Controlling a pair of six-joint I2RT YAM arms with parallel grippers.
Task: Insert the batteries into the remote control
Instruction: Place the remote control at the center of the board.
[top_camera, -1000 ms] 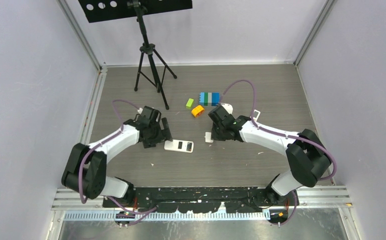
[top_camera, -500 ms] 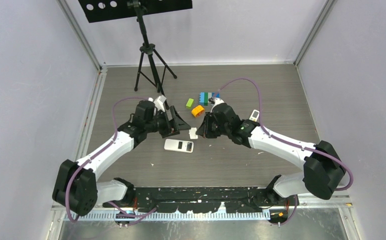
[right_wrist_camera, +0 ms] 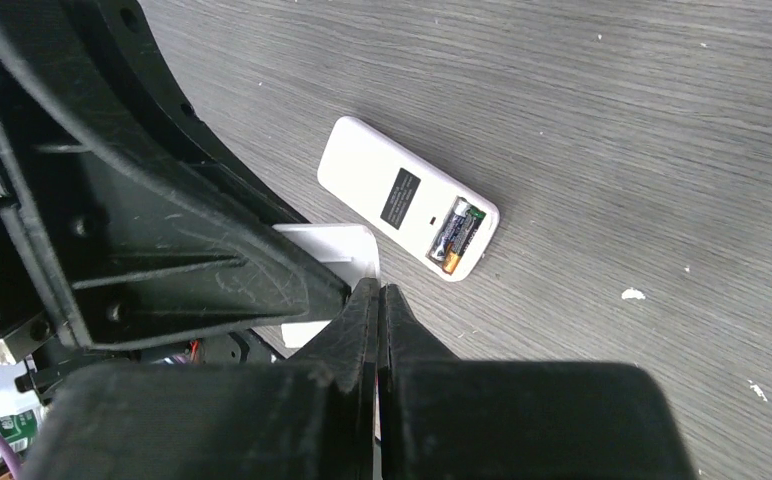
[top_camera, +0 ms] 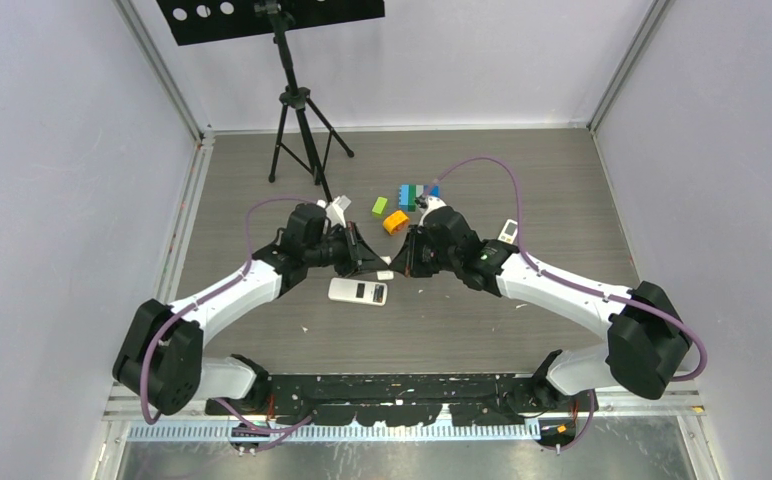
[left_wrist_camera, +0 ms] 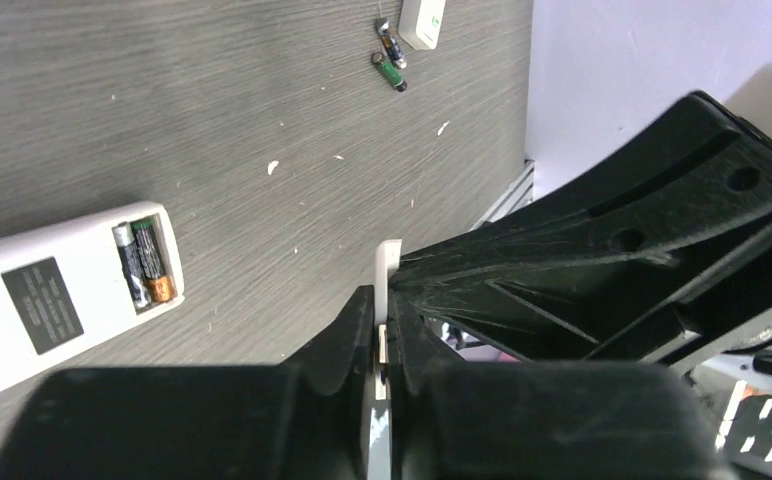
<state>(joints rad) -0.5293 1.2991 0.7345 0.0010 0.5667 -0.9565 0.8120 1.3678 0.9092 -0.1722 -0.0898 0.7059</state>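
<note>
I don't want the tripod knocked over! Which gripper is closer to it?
Left. The left gripper sits nearer the tripod, off its front foot; the right gripper faces it from farther right, both pinching a white cover.

White remote control, white battery cover, dark-greenish batteries

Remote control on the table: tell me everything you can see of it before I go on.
The remote control is a slim white plastic bar with rounded corners. It lies flat, back up, on the grey wood-grain table. A dark label sits mid-back. At one end the battery compartment stands open and uncovered, with two batteries side by side inside it. One has a green casing and an orange end. Only the table touches it.
</note>
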